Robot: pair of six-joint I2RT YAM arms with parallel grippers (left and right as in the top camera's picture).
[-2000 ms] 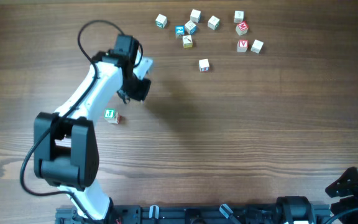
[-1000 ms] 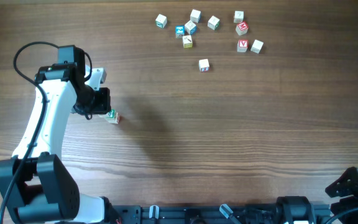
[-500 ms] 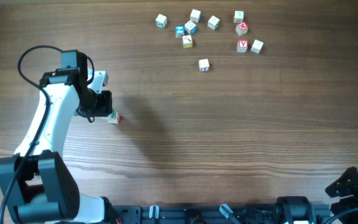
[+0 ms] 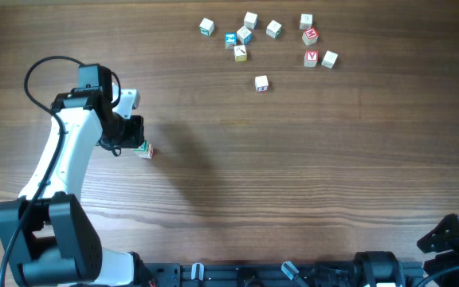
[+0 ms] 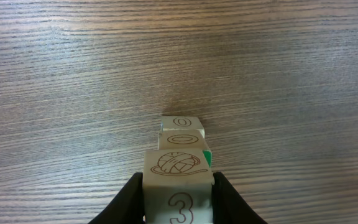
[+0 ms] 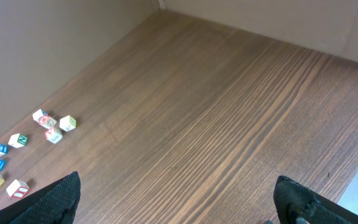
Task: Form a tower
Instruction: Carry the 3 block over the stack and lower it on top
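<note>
Left gripper (image 5: 178, 214) clamped on a cube (image 5: 178, 167), "3" up and a yarn-ball print toward the wrist camera, held right at the tower (image 4: 145, 150); can't tell if the cube rests on it. Tower stands on the worktop (image 4: 293, 175) in its left half, about midway between near and far edges, showing oval prints and a strip of green. Right gripper (image 6: 179, 208) hangs at the near right corner, fingers wide apart, nothing between them; loose cubes (image 4: 245, 35) scattered along the far edge.
</note>
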